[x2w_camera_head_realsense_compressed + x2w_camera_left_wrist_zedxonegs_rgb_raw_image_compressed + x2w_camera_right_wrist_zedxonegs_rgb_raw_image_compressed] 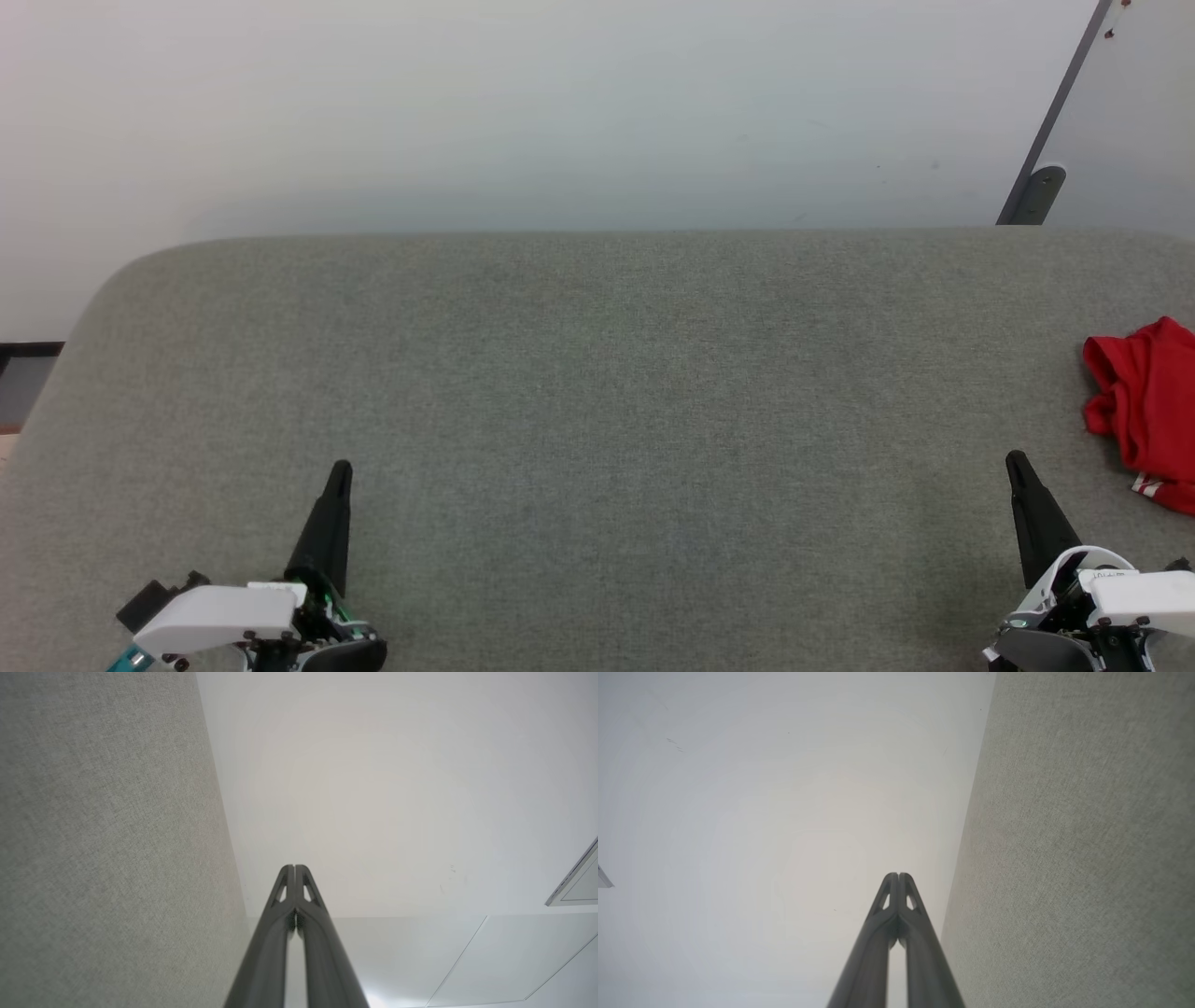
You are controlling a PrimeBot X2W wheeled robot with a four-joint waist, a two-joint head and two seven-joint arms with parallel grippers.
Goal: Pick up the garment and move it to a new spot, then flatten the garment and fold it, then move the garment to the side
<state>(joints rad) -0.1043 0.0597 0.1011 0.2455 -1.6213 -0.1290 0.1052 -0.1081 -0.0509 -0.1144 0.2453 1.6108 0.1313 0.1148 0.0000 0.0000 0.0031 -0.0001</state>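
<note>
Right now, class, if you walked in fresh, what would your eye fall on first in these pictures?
A crumpled red garment stands out, bunched at the right edge of the grey fabric surface and cut off by the frame. The left gripper at lower left and the right gripper at lower right point up the head view, both shut and empty.

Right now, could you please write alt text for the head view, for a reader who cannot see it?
A crumpled red garment lies at the right edge of a grey fabric-covered table, partly cut off by the frame. The left gripper and right gripper sit shut at the lower corners, pointing up; a white wall behind.
</note>
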